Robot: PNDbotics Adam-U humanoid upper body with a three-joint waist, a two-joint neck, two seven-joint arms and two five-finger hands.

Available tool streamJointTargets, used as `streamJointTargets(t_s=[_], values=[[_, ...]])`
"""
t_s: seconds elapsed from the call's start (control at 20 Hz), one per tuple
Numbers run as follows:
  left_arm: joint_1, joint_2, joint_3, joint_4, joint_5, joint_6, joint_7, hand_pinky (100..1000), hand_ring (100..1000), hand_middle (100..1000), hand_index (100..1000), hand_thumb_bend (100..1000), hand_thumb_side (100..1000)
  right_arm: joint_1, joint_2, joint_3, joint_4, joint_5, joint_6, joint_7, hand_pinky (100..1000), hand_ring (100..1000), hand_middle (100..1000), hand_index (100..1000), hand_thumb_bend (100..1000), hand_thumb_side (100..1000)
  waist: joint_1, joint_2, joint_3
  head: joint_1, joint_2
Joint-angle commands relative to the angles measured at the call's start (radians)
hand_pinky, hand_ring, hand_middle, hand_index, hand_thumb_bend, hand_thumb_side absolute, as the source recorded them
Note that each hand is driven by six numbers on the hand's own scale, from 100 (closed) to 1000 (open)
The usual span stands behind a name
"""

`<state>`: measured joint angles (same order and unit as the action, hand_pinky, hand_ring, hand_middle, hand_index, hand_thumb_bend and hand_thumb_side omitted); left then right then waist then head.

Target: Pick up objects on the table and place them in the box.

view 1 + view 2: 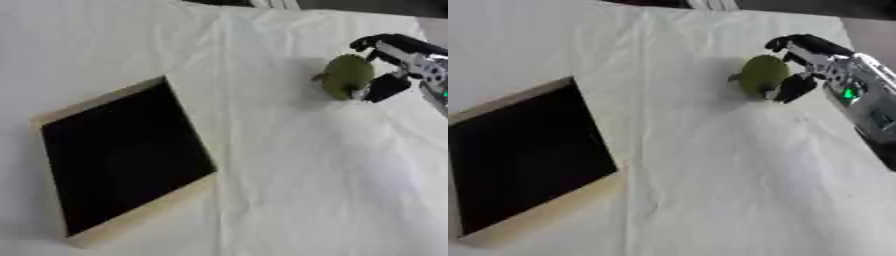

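Reaching for a green fruit (763, 75) at the far right of the white cloth (710, 175), right hand (820, 62) fingers open at its right side, box (122, 155) well apart at left, dark inside.

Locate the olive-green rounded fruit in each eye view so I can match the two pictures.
Left eye view: the olive-green rounded fruit sits upper right, near the right edge, with the robot's right hand open at its right side.
Right eye view: it lies upper right too, but nearer the centre.
Shared landmark: the light wooden box with a dark inside, at the left in both views, well apart from the fruit.
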<state>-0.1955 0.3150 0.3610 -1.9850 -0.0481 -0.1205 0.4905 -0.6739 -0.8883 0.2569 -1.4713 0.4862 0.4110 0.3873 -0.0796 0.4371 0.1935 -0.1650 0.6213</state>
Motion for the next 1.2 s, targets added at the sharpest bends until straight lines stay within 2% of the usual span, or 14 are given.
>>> streamJointTargets(t_s=[0.05,0.2,0.3,0.4,0.5,0.6,0.9,1.2], values=[[-0.007,0.010,0.002,-0.015,0.003,-0.002,-0.005,498,481,546,708,289,583,-0.022,-0.010,0.000,0.040,0.017,-0.017,0.008,880,856,877,952,326,100,0.003,-0.018,0.002,-0.003,-0.009],[-0.009,0.010,0.001,-0.015,0.003,-0.001,-0.007,498,481,546,708,288,583,-0.030,-0.003,0.003,0.061,0.019,-0.029,0.018,870,839,783,898,334,100,0.003,-0.018,0.002,-0.002,-0.007],[-0.008,0.010,0.001,-0.015,0.003,-0.002,-0.007,499,481,546,708,288,584,-0.031,-0.002,0.002,0.066,0.026,-0.034,0.016,845,797,703,843,341,100,0.003,-0.018,0.002,-0.001,-0.005],[-0.009,0.009,0.000,-0.015,0.003,-0.001,-0.008,499,481,546,708,287,584,-0.032,-0.001,-0.003,0.065,0.030,-0.034,0.007,807,694,574,727,364,100,0.002,-0.018,0.001,-0.001,-0.004],[-0.010,0.009,0.001,-0.015,0.003,-0.001,-0.008,499,481,547,708,287,584,-0.028,-0.004,-0.015,0.050,0.025,-0.035,-0.016,772,586,507,650,377,100,0.002,-0.019,0.001,0.000,-0.005],[-0.011,0.009,0.001,-0.015,0.003,-0.001,-0.008,499,481,547,708,286,583,-0.018,-0.010,-0.030,0.018,0.010,-0.041,-0.044,745,518,482,615,382,100,0.001,-0.019,0.001,0.001,-0.005],[-0.013,0.010,0.002,-0.015,0.002,-0.002,-0.007,500,482,547,708,285,583,0.031,-0.057,-0.093,-0.114,-0.054,-0.102,-0.111,722,470,464,586,390,100,-0.003,-0.019,-0.002,0.004,-0.002],[-0.014,0.014,0.002,-0.015,0.001,-0.002,-0.007,501,482,547,708,283,584,0.012,-0.091,-0.147,-0.257,-0.018,-0.175,-0.155,732,455,469,598,393,100,-0.007,-0.025,-0.003,0.004,0.000]])
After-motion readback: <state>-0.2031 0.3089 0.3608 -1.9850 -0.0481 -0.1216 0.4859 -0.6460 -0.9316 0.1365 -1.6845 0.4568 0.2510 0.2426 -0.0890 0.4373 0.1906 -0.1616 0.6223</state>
